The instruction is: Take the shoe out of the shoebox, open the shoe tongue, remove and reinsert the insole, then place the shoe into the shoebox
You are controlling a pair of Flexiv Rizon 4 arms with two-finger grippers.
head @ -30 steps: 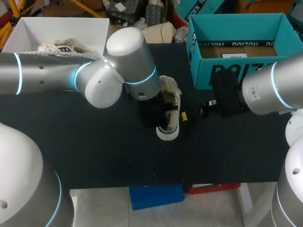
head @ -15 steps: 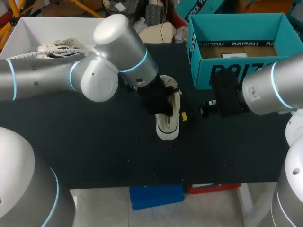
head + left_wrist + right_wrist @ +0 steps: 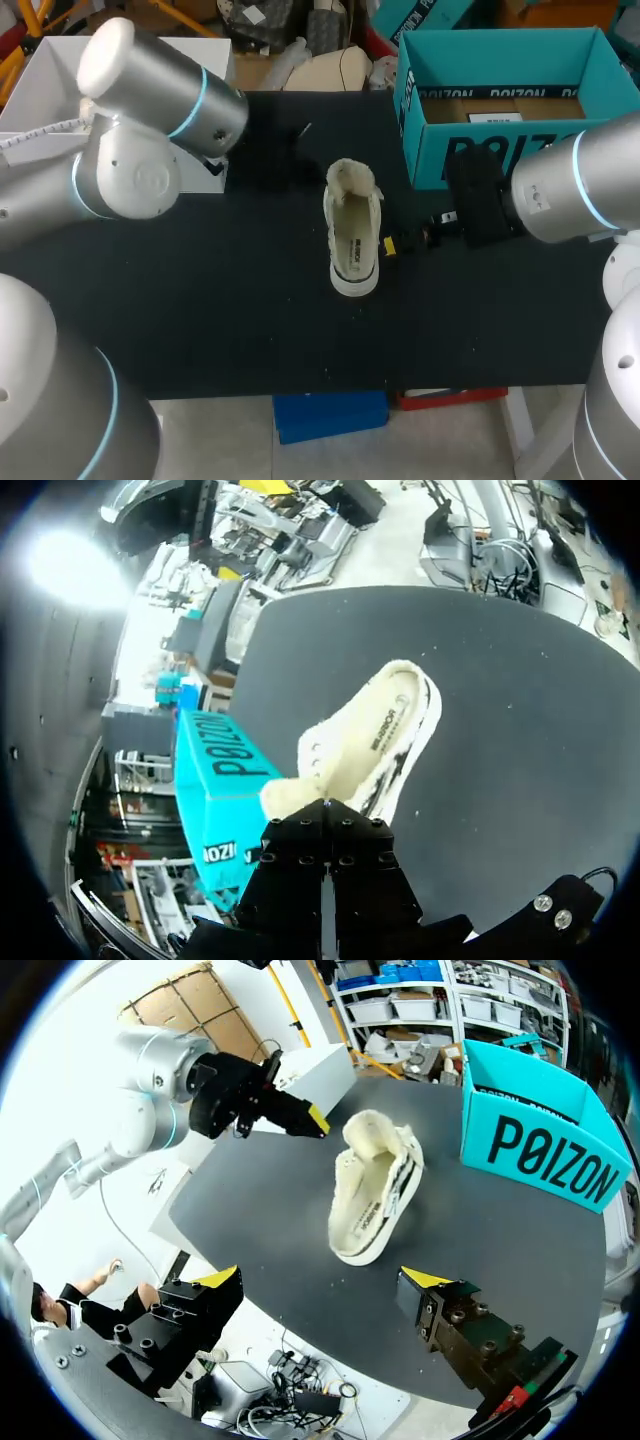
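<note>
On the black table, near the teal shoebox, the cream shoe stands on its sole, right gripper spread wide beside it, left gripper closed and empty.

The shoe is shown in cream, with a fleecy off-white lining, a white sole, black stripes along its side and a small dark mark printed on the insole. The shoebox is coloured teal, with large black lettering on its outer wall; a black band is carried round its inside, and its floor is seen in cardboard brown. The table is covered in plain black. The left arm and the right arm are finished in silver-grey and ringed with glowing light-blue bands. The left gripper and the right gripper are made in black and tipped in bright yellow.
</note>
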